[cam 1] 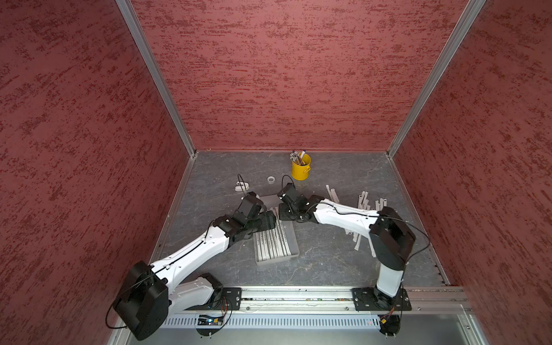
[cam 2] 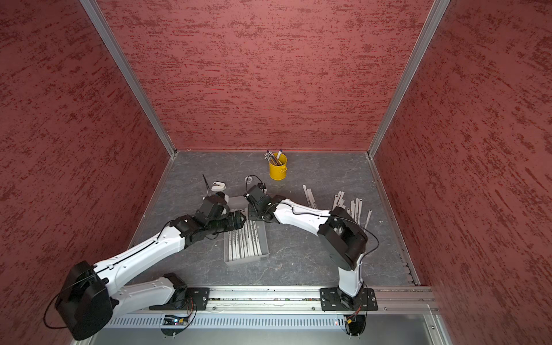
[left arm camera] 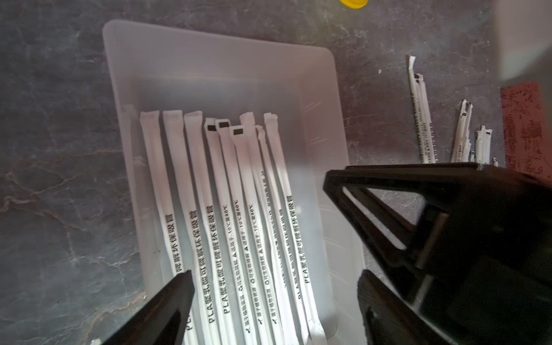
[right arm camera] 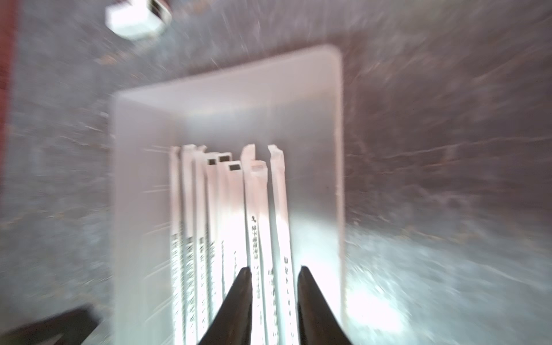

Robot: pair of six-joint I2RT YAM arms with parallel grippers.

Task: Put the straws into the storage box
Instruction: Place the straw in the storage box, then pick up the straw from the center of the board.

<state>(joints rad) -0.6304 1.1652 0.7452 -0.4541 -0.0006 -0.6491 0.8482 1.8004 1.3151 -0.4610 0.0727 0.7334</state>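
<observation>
The storage box (cam 1: 296, 254) (cam 2: 264, 254) (left arm camera: 209, 59) (right arm camera: 239, 98) lies mid-table with several white printed straws (cam 1: 274, 242) (cam 2: 245, 242) (left arm camera: 227, 194) (right arm camera: 236, 209) laid side by side along its length. More straws (cam 1: 363, 200) (cam 2: 355, 206) (left arm camera: 422, 125) lie loose on the table to the right. My left gripper (cam 1: 267, 219) (cam 2: 236, 219) (left arm camera: 274, 274) hangs open over the box's left side, holding nothing. My right gripper (cam 1: 290, 218) (cam 2: 256, 216) (right arm camera: 274, 268) is over the box's far end, jaws parted a little, with boxed straws showing in the gap below. The right wrist view is blurred.
A yellow cup of pens (cam 1: 301, 171) (cam 2: 277, 171) stands at the back. A white tape ring (cam 1: 271, 180) and a small white object (cam 1: 240, 186) (right arm camera: 137, 21) lie behind the box. Red walls close in the table on three sides.
</observation>
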